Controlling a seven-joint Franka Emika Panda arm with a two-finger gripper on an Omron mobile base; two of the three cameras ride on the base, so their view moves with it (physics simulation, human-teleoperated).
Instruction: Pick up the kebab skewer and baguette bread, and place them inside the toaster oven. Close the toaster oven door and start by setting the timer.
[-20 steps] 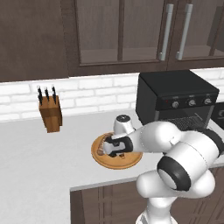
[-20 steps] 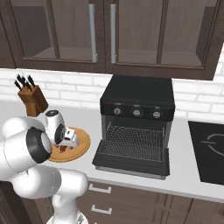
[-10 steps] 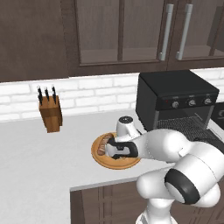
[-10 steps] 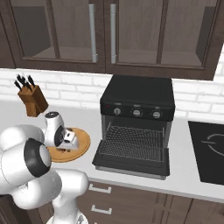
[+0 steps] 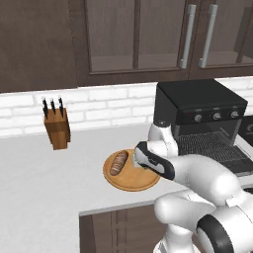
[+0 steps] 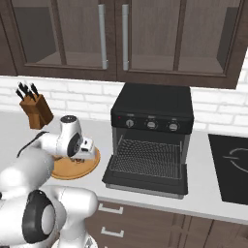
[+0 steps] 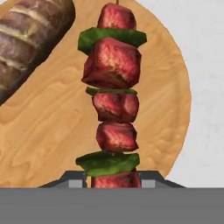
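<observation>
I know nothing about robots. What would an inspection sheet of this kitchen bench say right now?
Surface: pale grey counter, with a round wooden plate on it.
Job's things: baguette bread lies on the plate; kebab skewer is held in the gripper, lifted off the plate. Toaster oven stands with its toaster oven door folded down, wire rack bare.
Clutter: knife block by the wall.
Hand: hand low over the plate, gripping the skewer's near end.
Cables: nothing seen.
Surroundings: brick backsplash, dark cabinets, cooktop right of the oven.
</observation>
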